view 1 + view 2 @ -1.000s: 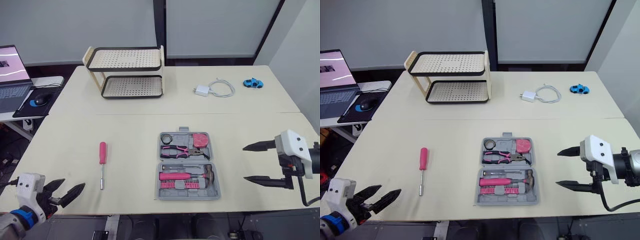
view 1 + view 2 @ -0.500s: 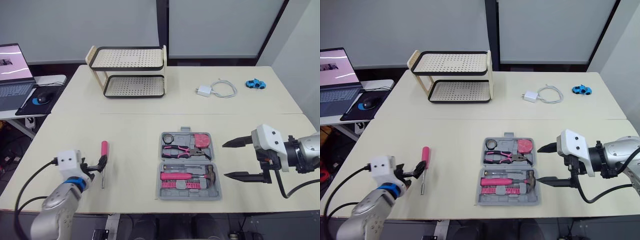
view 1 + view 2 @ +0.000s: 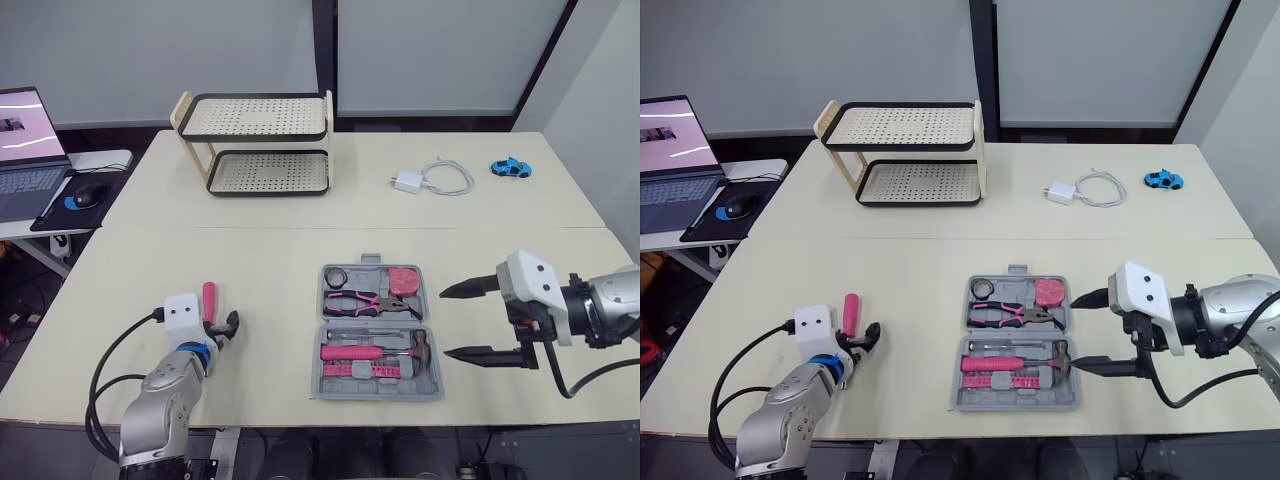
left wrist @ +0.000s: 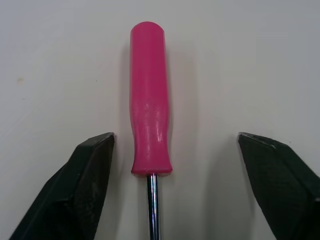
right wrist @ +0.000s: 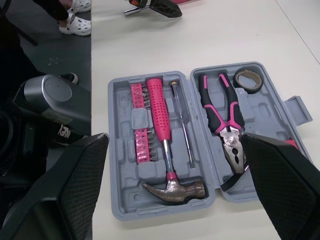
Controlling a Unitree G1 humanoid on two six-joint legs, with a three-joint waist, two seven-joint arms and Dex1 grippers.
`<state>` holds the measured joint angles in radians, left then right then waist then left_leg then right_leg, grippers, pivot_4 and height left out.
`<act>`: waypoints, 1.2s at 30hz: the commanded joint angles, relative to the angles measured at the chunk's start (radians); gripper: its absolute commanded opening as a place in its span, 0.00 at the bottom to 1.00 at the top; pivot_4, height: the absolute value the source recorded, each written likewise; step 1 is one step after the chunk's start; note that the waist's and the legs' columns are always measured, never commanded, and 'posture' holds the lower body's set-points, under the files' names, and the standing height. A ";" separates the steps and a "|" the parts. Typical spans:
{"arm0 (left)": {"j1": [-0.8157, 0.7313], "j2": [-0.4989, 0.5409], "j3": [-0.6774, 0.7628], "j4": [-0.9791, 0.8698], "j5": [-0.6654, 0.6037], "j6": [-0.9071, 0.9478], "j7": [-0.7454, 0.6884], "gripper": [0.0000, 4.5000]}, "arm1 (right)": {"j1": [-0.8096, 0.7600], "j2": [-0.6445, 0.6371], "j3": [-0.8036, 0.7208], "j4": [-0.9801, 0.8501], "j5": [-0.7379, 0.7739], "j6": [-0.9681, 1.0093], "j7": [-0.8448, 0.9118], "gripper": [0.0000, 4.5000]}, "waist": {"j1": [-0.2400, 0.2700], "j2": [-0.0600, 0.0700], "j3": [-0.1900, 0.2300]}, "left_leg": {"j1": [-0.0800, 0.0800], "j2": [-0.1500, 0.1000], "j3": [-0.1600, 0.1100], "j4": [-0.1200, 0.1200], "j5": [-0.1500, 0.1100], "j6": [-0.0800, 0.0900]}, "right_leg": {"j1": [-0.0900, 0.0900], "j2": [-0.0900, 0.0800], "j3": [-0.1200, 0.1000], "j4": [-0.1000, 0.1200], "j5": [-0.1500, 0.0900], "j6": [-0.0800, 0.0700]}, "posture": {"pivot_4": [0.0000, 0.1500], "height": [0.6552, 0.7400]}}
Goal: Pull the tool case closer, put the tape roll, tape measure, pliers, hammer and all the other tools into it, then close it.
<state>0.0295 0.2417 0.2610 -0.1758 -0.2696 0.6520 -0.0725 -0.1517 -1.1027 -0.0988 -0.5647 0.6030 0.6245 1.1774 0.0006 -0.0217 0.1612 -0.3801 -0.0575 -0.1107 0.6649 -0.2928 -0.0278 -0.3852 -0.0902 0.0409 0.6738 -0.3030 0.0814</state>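
The grey tool case (image 3: 430, 385) lies open at the table's middle front. It holds a tape roll (image 3: 333, 276), a pink tape measure (image 3: 402, 280), pliers (image 3: 360, 300), a hammer (image 3: 375, 350) and bits. A pink-handled screwdriver (image 3: 208, 298) lies on the table left of the case. My left gripper (image 3: 220, 328) is open, with its fingers on either side of the screwdriver handle (image 4: 148, 125), not touching it. My right gripper (image 3: 446, 322) stands open just right of the case, level with its hinge, holding nothing. The right wrist view looks down on the hammer (image 5: 162, 135) and pliers (image 5: 220, 120).
A two-tier perforated rack (image 3: 255, 140) stands at the back left. A white charger with cable (image 3: 430, 178) and a blue toy car (image 3: 508, 166) lie at the back right. A laptop (image 3: 25, 140) sits on a side table to the left.
My left gripper has come in from the front left corner and now straddles the screwdriver handle. My right gripper has shifted left toward the case and stays open.
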 commanded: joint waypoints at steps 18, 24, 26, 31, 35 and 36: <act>0.075 0.112 -0.079 -0.139 -0.028 -0.049 -0.238 0.12 | 0.082 -0.017 -0.082 -0.039 -0.012 -0.031 -0.002 1.00 | 0.001 0.000 0.000 | 0.000 0.000 0.000 0.000 0.000 0.000 | 0.000 0.000 0.000 0.000 0.000 0.000 | 1.00 1.00; 0.112 0.078 -0.137 -0.263 -0.056 0.045 -0.223 0.12 | 0.081 -0.014 -0.076 -0.047 -0.010 -0.024 -0.011 1.00 | 0.000 0.000 0.000 | 0.000 0.000 0.000 0.000 0.000 0.000 | 0.000 0.000 0.000 0.000 0.000 0.000 | 1.00 1.00; 0.116 0.050 -0.143 -0.278 -0.056 0.072 -0.194 0.12 | 0.079 -0.015 -0.073 -0.047 -0.010 -0.024 -0.011 1.00 | 0.001 0.000 0.000 | 0.000 0.000 0.000 0.000 0.000 0.000 | 0.000 0.000 0.000 0.000 0.000 0.000 | 1.00 1.00; 0.122 0.005 -0.146 -0.258 -0.044 0.097 -0.151 0.12 | 0.070 -0.019 -0.061 -0.043 -0.012 -0.022 -0.005 1.00 | 0.001 0.000 0.000 | 0.000 0.000 0.000 0.000 0.000 0.000 | 0.000 0.000 0.000 0.000 0.000 0.000 | 1.00 1.00; 0.125 0.004 -0.159 -0.244 -0.038 0.117 -0.147 0.12 | 0.055 -0.020 -0.050 -0.041 -0.010 -0.017 -0.001 1.00 | 0.001 0.000 0.000 | 0.000 0.000 0.000 0.000 0.000 0.000 | 0.000 0.000 0.000 -0.001 0.000 0.000 | 1.00 1.00; 0.125 0.005 -0.161 -0.241 -0.036 0.121 -0.147 0.12 | 0.052 -0.020 -0.048 -0.039 -0.011 -0.016 0.000 1.00 | 0.001 0.000 0.000 | 0.000 0.000 0.000 0.000 0.000 0.000 | 0.000 0.000 0.000 -0.001 0.000 0.000 | 1.00 1.00</act>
<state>0.1507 0.2442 0.1046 -0.3985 -0.3075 0.7688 -0.2247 -0.0853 -1.1043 -0.1360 -0.5861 0.5882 0.6084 1.1761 0.0012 -0.0221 0.1615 -0.3804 -0.0574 -0.1109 0.6648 -0.2929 -0.0276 -0.3847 -0.0899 0.0408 0.6733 -0.3030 0.0814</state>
